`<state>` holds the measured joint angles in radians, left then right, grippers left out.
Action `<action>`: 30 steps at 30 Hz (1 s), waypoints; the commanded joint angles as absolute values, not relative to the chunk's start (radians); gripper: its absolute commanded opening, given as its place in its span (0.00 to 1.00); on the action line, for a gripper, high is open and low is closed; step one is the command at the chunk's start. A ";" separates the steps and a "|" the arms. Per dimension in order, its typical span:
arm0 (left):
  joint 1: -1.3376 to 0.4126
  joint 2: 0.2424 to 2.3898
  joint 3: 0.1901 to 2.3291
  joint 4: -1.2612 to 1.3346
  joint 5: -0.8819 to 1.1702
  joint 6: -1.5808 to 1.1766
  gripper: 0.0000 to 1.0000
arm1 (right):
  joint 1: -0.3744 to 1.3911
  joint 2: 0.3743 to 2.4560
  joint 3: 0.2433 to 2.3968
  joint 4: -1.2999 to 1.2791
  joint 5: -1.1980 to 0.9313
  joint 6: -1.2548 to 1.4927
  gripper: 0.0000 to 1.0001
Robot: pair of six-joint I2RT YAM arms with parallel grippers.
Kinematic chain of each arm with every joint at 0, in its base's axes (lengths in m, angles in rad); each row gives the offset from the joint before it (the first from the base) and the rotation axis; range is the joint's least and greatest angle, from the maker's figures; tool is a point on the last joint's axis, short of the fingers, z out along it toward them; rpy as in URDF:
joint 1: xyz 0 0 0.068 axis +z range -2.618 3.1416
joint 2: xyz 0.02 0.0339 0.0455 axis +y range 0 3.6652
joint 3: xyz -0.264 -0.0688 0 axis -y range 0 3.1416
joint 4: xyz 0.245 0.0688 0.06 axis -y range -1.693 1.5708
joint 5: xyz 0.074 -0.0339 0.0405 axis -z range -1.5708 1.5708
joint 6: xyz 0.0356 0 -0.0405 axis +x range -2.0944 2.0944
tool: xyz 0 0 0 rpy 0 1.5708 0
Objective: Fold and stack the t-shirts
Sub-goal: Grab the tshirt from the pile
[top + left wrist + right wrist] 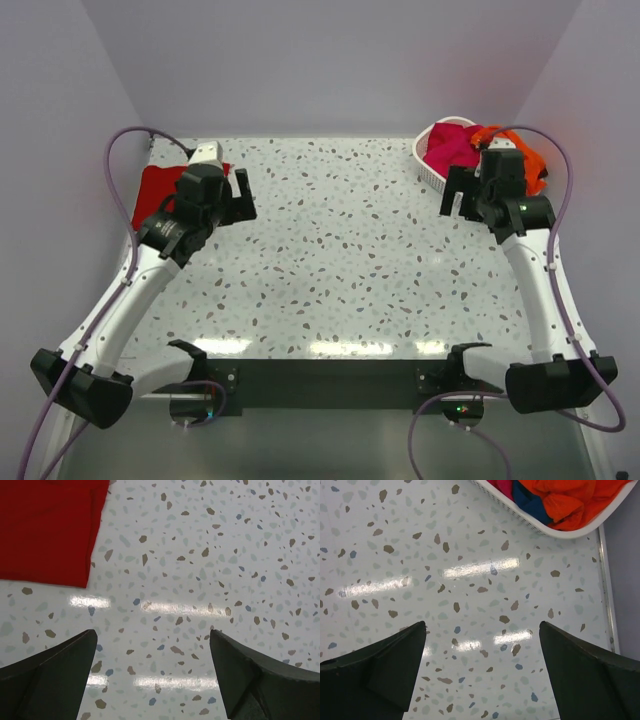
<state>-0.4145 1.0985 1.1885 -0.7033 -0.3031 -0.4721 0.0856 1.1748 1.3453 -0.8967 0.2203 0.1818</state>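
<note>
A folded red t-shirt (158, 188) lies flat at the table's far left; it also shows in the left wrist view (47, 527). My left gripper (239, 196) hovers just right of it, open and empty, also seen in its own view (152, 645). A white basket (432, 166) at the far right holds crumpled magenta (452, 146) and orange (533, 166) t-shirts; the right wrist view shows the orange one (570, 495) and a navy one (527, 500) in it. My right gripper (458, 192) is open and empty over bare table beside the basket, also seen in its own view (482, 640).
The speckled terrazzo table (340, 260) has a raised edge on the right (607, 590). Grey walls close in on the back and both sides. Purple cables loop off both arms.
</note>
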 commanded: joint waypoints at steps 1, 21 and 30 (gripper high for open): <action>-0.411 1.137 1.267 -0.586 -0.451 -0.442 1.00 | 0.084 1.216 1.400 -0.845 0.258 0.178 0.99; -0.410 1.262 1.266 -0.479 -0.406 -0.445 1.00 | -0.066 1.801 1.689 -0.542 0.514 0.465 0.91; -0.399 1.232 1.169 -0.402 -0.402 -0.534 1.00 | -0.139 2.037 1.899 -0.517 0.588 0.455 0.82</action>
<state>-0.4110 1.2469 1.1728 -0.4625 -0.3969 -0.4854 -0.1097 1.9999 1.8214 -0.5636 0.5159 0.4377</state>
